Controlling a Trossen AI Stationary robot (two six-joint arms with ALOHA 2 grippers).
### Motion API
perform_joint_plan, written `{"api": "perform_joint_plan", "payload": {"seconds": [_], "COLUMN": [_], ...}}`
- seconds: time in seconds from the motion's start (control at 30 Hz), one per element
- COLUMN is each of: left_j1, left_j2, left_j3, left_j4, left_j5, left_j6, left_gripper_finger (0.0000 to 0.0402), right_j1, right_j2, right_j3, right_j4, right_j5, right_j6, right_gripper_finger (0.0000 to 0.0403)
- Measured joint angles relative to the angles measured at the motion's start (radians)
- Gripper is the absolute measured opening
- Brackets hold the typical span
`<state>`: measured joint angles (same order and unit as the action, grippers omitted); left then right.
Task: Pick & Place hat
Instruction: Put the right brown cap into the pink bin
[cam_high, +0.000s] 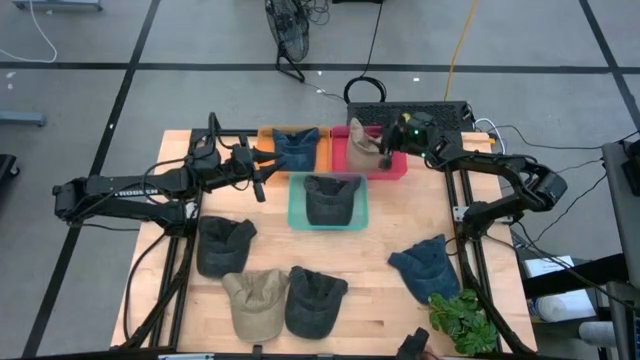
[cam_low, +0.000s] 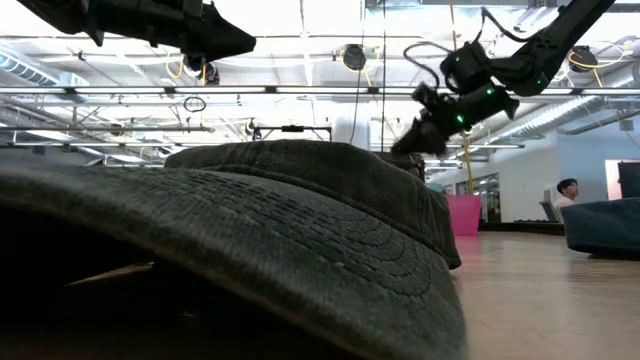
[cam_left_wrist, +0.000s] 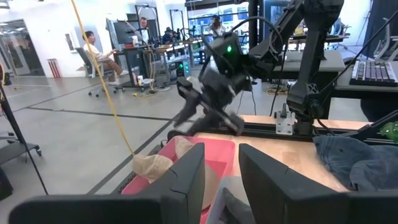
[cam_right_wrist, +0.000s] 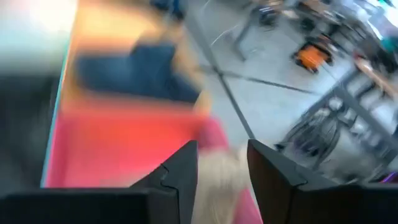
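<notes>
My right claw (cam_high: 384, 153) over the pink bin (cam_high: 398, 168), fingers parted, tan hat (cam_high: 362, 146) lying loose in that bin, my left claw (cam_high: 258, 180) half-parted and empty beside the orange bin (cam_high: 268, 135), no lettering legible anywhere.

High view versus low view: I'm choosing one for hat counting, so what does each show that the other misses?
Only the high view shows the orange bin, teal bin, tan hat and plant on the table. Only the low view shows ceiling lights and a person in the room behind. Both show the right gripper above the pink bin, plus a dark hat.
</notes>
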<state>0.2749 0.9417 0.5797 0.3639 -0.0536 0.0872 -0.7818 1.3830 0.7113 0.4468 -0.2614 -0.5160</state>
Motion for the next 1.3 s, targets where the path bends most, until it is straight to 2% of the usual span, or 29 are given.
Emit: {"api": "perform_joint_plan", "payload": {"seconds": [0.13, 0.2, 0.27, 0.4, 0.53, 0.6, 0.73, 0.8, 0.9, 1.03, 1.2, 1.3], "left_j1": [0.0, 0.0, 0.0, 0.0, 0.0, 0.0, 0.0, 0.0, 0.0, 0.0, 0.0, 0.0], "left_j2": [0.0, 0.0, 0.0, 0.0, 0.0, 0.0, 0.0, 0.0, 0.0, 0.0, 0.0, 0.0], "left_j3": [0.0, 0.0, 0.0, 0.0, 0.0, 0.0, 0.0, 0.0, 0.0, 0.0, 0.0, 0.0], "left_j4": [0.0, 0.003, 0.007, 0.009, 0.026, 0.036, 0.048, 0.058, 0.059, 0.07, 0.114, 0.113], "left_j5": [0.0, 0.0, 0.0, 0.0, 0.0, 0.0, 0.0, 0.0, 0.0, 0.0, 0.001, 0.001], "left_j6": [0.0, 0.0, -0.003, -0.004, 0.007, 0.007, -0.01, -0.019, -0.019, -0.014, -0.014, -0.014], "left_gripper_finger": [0.0111, 0.0111, 0.0111, 0.0111, 0.0111, 0.0111, 0.0111, 0.0111, 0.0111, 0.0111, 0.0111, 0.0111], "right_j1": [0.002, 0.014, 0.037, 0.087, 0.119, 0.121, 0.122, 0.12, 0.109, 0.1, 0.101, 0.103], "right_j2": [0.0, 0.0, 0.0, 0.001, -0.003, -0.003, -0.003, -0.003, -0.001, 0.032, 0.135, 0.218], "right_j3": [0.0, 0.0, 0.0, -0.018, -0.044, -0.053, -0.054, -0.053, -0.011, 0.116, 0.275, 0.319], "right_j4": [0.131, 0.148, 0.148, 0.152, 0.204, 0.214, 0.193, 0.165, 0.058, -0.138, -0.304, -0.358], "right_j5": [0.002, 0.001, -0.008, -0.095, -0.1, -0.011, 0.284, 0.344, 0.342, 0.339, 0.335, 0.335], "right_j6": [0.472, 0.588, 0.592, 0.516, 0.375, 0.393, 0.473, 0.52, 0.595, 0.643, 0.705, 0.729], "right_gripper_finger": [0.0113, 0.0107, 0.0104, 0.0104, 0.0104, 0.01, 0.0088, 0.008, 0.0066, 0.0048, 0.0034, 0.0028]}}
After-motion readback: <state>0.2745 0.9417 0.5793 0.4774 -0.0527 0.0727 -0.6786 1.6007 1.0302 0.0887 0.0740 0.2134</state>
